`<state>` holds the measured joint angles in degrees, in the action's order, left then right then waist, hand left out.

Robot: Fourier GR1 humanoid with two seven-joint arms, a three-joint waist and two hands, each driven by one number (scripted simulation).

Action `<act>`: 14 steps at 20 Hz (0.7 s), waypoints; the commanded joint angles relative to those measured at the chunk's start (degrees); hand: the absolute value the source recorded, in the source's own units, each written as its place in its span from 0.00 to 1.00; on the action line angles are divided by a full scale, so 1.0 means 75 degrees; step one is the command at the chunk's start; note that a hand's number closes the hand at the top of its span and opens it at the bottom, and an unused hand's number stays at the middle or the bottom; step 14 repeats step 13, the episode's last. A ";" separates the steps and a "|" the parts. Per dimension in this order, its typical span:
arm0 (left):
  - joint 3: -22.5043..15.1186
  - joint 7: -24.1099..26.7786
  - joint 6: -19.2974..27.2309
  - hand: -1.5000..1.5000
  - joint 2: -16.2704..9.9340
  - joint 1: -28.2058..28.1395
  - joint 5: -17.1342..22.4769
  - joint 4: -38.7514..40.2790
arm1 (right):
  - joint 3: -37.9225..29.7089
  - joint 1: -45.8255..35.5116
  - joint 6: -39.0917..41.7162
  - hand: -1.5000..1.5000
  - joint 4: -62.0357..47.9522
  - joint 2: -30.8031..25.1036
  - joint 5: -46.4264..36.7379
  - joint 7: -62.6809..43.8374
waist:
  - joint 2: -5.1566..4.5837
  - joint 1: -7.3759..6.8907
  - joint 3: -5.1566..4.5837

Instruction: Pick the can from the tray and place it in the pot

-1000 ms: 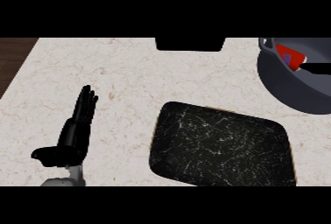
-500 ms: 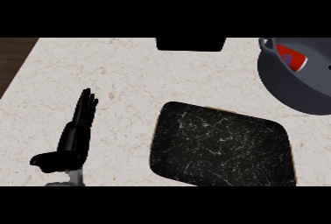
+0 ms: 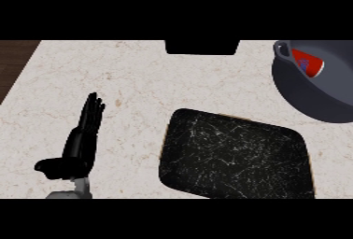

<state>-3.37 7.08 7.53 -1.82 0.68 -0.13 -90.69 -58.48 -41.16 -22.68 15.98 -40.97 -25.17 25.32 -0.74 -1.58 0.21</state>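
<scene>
A red can [image 3: 308,63] lies inside the dark grey pot [image 3: 310,93] at the upper right, partly cut off by the view's edge. The black tray [image 3: 234,156] sits on the counter at lower centre-right with nothing on it. My left hand [image 3: 77,147] rests open at the lower left, fingers straight and pointing away, well left of the tray. My right hand does not show.
The pale marble counter [image 3: 138,79] spreads across the view. A dark rectangular object [image 3: 202,46] sits at the counter's far edge, top centre. Brown flooring [image 3: 12,56] shows past the counter's left edge.
The left hand has slipped slightly down and left. The can, pot and tray stay where they were.
</scene>
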 commanded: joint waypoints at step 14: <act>0.0072 -0.0203 -0.0037 0.50 -0.0025 0.0006 0.0034 -0.0220 | -0.0456 0.0963 0.0048 0.00 -0.0147 -0.0810 0.1402 0.0772 | 0.0039 0.0058 -0.0005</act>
